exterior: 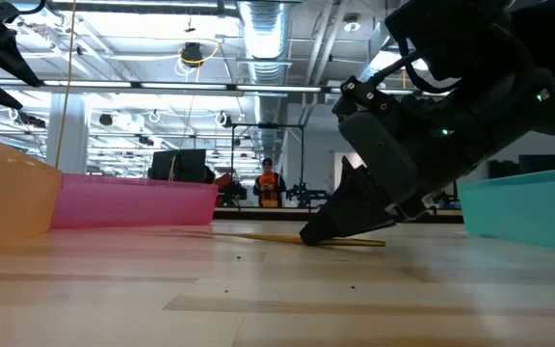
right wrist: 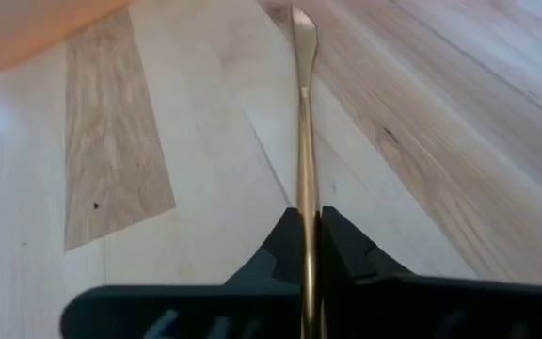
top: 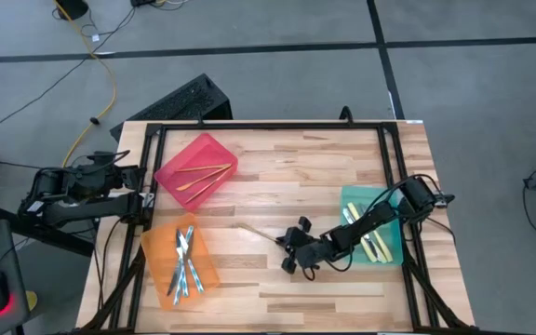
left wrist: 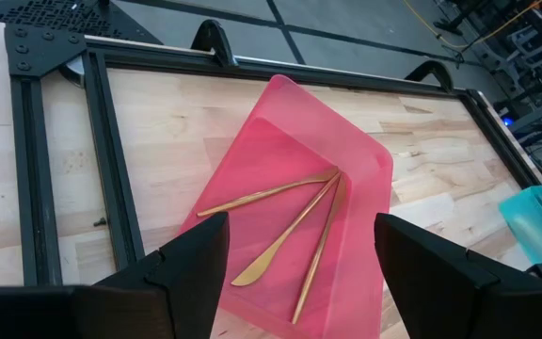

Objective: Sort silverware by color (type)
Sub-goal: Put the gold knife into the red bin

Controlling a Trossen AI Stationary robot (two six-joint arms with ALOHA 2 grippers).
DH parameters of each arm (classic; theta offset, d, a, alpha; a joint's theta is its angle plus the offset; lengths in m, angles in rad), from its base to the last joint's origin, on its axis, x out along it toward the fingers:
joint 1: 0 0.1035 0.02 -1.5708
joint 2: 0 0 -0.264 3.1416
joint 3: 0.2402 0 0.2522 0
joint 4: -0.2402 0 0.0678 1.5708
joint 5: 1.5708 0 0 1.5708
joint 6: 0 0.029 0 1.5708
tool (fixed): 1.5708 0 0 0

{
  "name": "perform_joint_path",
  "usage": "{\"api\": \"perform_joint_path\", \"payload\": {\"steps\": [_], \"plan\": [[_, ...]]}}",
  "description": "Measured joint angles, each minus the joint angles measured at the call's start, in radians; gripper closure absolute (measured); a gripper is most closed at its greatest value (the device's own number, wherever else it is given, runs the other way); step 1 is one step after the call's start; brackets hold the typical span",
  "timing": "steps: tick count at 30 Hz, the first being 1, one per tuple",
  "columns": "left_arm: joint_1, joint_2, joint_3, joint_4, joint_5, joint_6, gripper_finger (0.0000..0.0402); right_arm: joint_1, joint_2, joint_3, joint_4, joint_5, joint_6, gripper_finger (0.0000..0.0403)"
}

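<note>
A slim gold piece of silverware lies on the wooden table near its middle, and my right gripper is shut on it, just left of the teal bin. That bin holds yellow-handled pieces. Gold pieces lie in the pink bin. Silvery-blue pieces lie in the orange bin. My left gripper waits open off the table's left edge, looking over the pink bin. My right gripper pinches the gold piece's thin shaft between its two fingertips. The fingers slant down from the table's right and run along the piece. It lies flat on the table, with its far end stretching toward the orange bin and a short stretch behind the fingertips.
A black frame runs round the table's far and side edges. Bare wood lies between the three bins. Beyond the table, a person in orange stands far back in the room.
</note>
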Motion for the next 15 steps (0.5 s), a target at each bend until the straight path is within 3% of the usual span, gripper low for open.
{"api": "perform_joint_path", "payload": {"steps": [15], "plan": [[0.000, 0.000, 0.000, 0.000, 0.000, 0.000, 0.0155, 0.026, 0.010, 0.016, 0.117, 0.096, 0.005, 0.0382]]}}
